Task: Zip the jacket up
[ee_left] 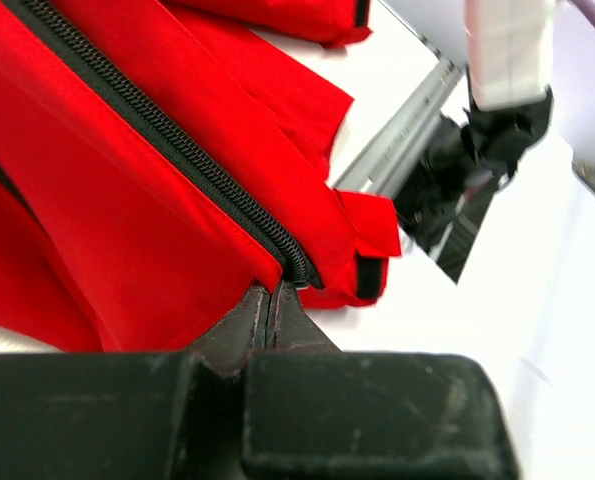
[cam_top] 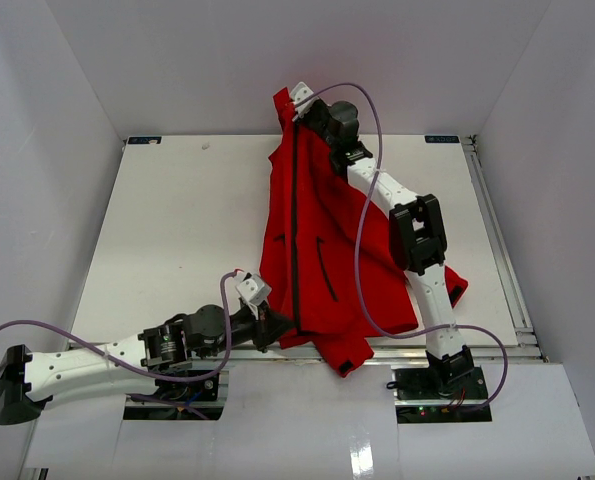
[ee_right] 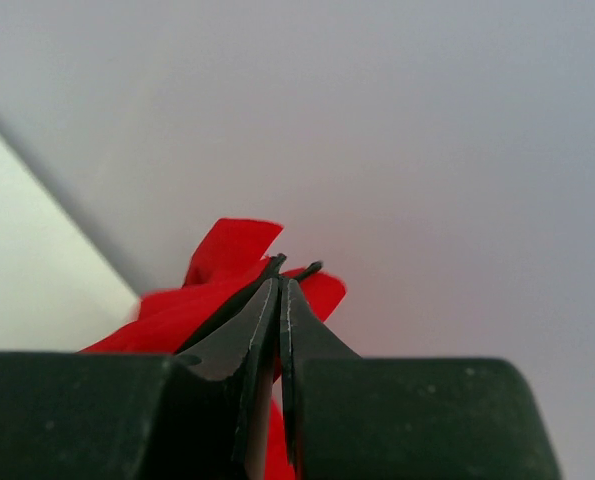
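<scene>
Black fingers [ee_left: 239, 325] of the left gripper [ee_left: 275, 290] fill the bottom of the left wrist view. They are pressed together, and their tips pinch the lower edge of the jacket [ee_left: 127, 220] right at the foot of the zipper [ee_left: 177, 150]. From that pinch the dark zipper runs up and away across the red cloth, and the stretch in view looks meshed shut. Just past the tips a red cuff [ee_left: 372, 245] with a black lining lies on the white surface. Beyond it is the black base of the right arm [ee_left: 457, 190].

From above, the left gripper [cam_top: 274, 325] sits at the near edge of the tabletop [cam_top: 177, 220], close to the centre, reaching in from the left. The jacket [cam_top: 322, 250] stretches from there to the far edge, with the zipper [cam_top: 295, 220] drawn as one straight dark line along its left side. A sleeve [cam_top: 455, 285] spreads toward the right edge under the right arm [cam_top: 417, 235]. The cuff [cam_top: 347, 360] hangs over the near edge.

At the far edge the right gripper [cam_top: 295, 112] holds the top of the jacket up off the tabletop, in front of the back wall [cam_top: 277, 60]. In the right wrist view its fingers [ee_right: 312, 335] are closed tight, the right gripper [ee_right: 282, 272] nipping red fabric [ee_right: 227, 245] that bunches around the tips. A small dark piece shows at the very tip, but I cannot tell what it is. A purple cable [cam_top: 369, 130] loops over the right arm and across the jacket.
</scene>
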